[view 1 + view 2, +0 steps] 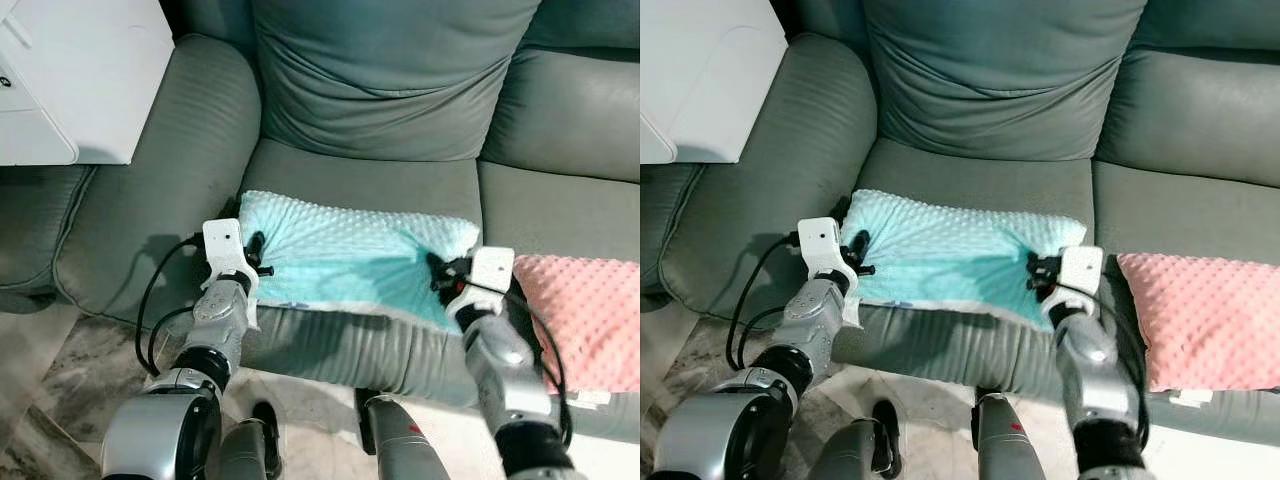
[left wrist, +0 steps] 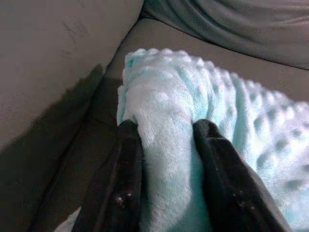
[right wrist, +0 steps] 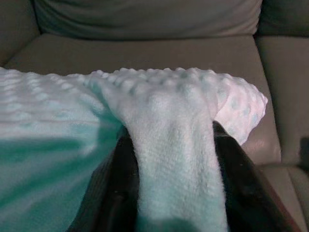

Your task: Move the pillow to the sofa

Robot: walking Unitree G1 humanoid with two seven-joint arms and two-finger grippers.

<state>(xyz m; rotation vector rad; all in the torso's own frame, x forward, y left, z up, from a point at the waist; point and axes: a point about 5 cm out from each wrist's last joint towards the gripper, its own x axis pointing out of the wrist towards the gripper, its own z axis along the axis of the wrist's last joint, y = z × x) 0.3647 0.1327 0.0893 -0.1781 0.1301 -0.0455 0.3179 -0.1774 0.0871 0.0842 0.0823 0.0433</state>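
Left eye view: mint-green dimpled plush pillow (image 1: pixel 350 262) lying flat on the seat cushion of the grey-green leather sofa (image 1: pixel 390 90), front edge at the seat's lip. Pinched at both ends, left gripper (image 1: pixel 252 255) clamped on the 9 o'clock edge, right gripper (image 1: pixel 440 278) clamped on the 3 o'clock corner, plush bunched between black fingers (image 2: pixel 126 169). Pink dimpled pillow (image 1: pixel 590 320) just beside, at 3 o'clock. Apparently delivered; only release and withdrawal seemingly left.

you see a mint pillow (image 1: pixel 340 262) of soft, dimpled plush cloth, a pink pillow (image 1: pixel 590 320) with the same nubby fleece, and a sofa (image 1: pixel 390 80) in smooth grey-green leather.
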